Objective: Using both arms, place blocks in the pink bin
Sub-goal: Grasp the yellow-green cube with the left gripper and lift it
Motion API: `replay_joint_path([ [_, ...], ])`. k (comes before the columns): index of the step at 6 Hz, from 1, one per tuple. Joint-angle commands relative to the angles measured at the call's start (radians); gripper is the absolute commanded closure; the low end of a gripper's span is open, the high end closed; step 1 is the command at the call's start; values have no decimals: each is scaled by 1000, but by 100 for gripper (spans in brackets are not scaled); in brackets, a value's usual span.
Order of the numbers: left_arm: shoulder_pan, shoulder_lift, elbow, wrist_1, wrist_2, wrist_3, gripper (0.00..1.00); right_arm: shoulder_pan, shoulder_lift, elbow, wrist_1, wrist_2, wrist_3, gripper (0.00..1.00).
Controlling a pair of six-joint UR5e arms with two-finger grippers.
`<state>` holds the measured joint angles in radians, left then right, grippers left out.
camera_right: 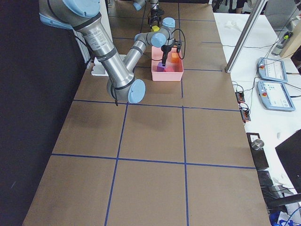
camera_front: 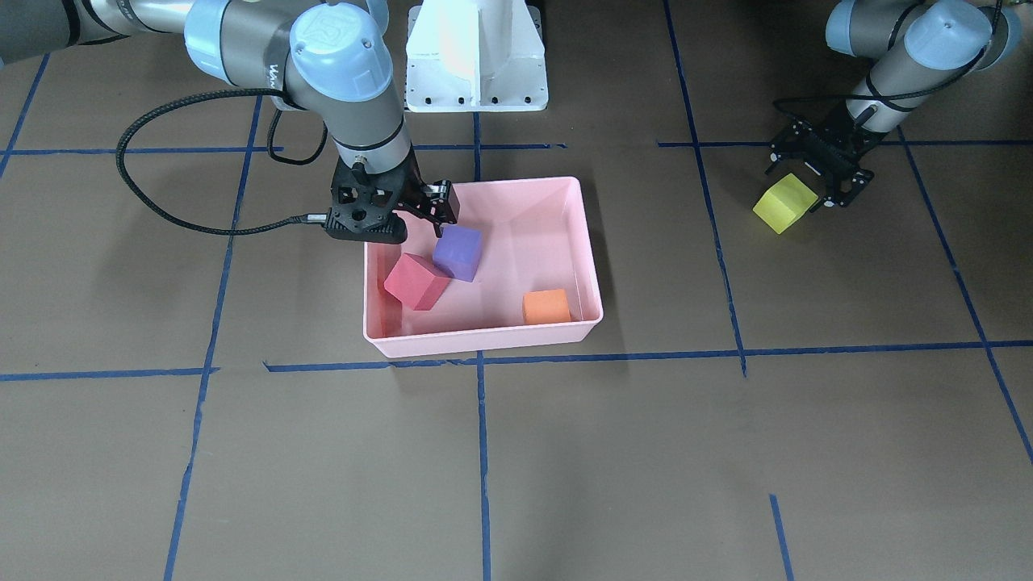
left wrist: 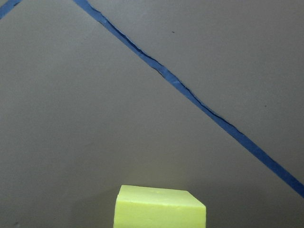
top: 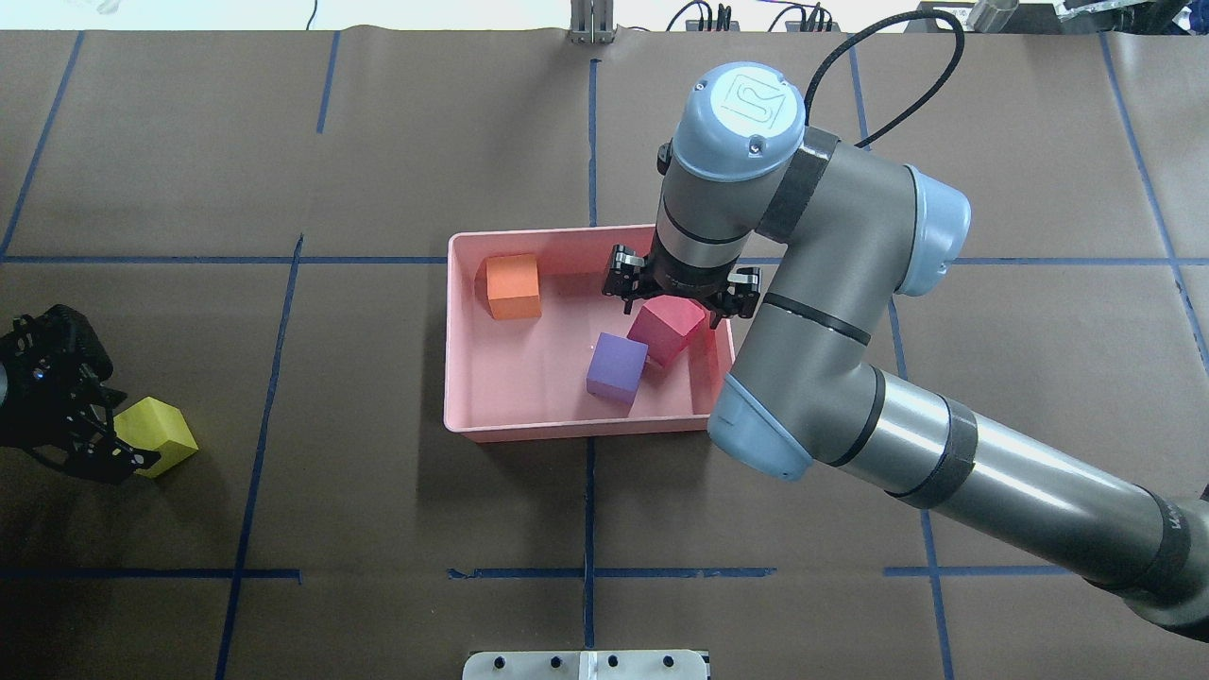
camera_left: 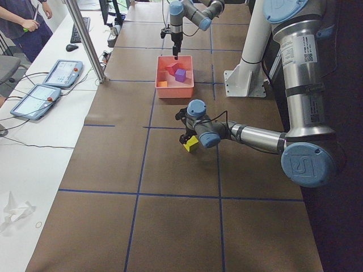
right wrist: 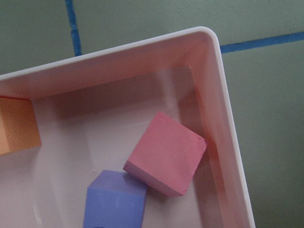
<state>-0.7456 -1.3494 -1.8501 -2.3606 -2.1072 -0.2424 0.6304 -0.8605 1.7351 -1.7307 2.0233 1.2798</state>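
The pink bin sits mid-table, also in the overhead view. In it lie the red-pink block, tilted by the wall, the purple block touching it, and the orange block in the opposite corner. My right gripper hangs open and empty just above the red-pink block; its wrist view shows red-pink, purple and orange. My left gripper is open by the yellow-green block, low over the table far from the bin; the block fills the bottom of its wrist view.
The white pedestal stands behind the bin at the robot's side. Blue tape lines grid the brown table. The right arm's long forearm crosses the table's right half. Tablets lie on the side bench.
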Motion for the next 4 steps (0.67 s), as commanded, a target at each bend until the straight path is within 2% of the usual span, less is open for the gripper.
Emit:
replay_joint_path([
  [1, 17, -7, 29, -2, 1, 0, 0, 0, -5, 6, -1, 0, 0, 0],
  [3, 38, -54, 96, -2, 1, -2, 0, 0, -8, 6, -1, 0, 0, 0],
  [4, 38, -62, 97, 1, 0, -3, 8, 0, -9, 7, -1, 0, 0, 0],
])
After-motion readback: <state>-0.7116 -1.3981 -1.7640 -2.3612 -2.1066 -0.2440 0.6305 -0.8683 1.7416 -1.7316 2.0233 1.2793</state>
